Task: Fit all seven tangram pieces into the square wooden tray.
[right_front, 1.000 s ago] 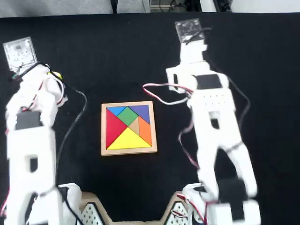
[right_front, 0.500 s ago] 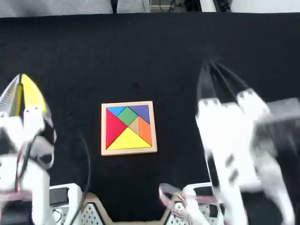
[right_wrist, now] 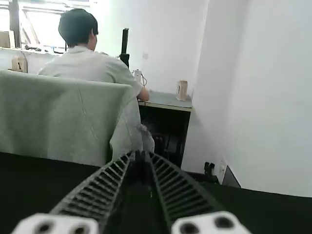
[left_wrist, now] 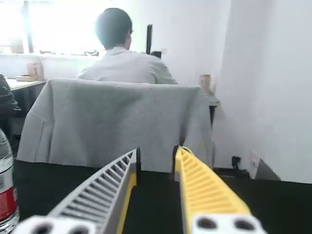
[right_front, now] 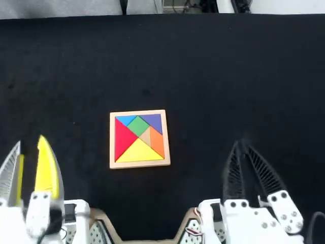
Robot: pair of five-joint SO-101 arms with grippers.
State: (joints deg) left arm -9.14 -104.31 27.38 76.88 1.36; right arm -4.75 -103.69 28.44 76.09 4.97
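The square wooden tray (right_front: 139,164) lies flat at the middle of the black table. Inside it sit a red triangle (right_front: 122,140), a yellow triangle (right_front: 139,151), a green piece (right_front: 138,125), a blue triangle (right_front: 125,120), a purple piece (right_front: 154,122), an orange piece (right_front: 157,142) and a tan triangle (right_front: 145,136), edge to edge. My left gripper (right_front: 30,143) (left_wrist: 156,156), with one grey and one yellow finger, stands open and empty at the near left, well away from the tray. At the near right my black right gripper (right_front: 242,145) (right_wrist: 141,155) is shut on nothing.
Both arm bases (right_front: 76,213) (right_front: 210,213) stand at the table's front edge, a light wooden frame (right_front: 147,236) between them. A water bottle (left_wrist: 6,185) stands off to one side. Beyond the far edge a grey cloth (left_wrist: 112,122) hangs over a chair.
Both arms have pulled back from over the table and risen at the front edge, grippers pointing across the table. The tray and its pieces have not moved.
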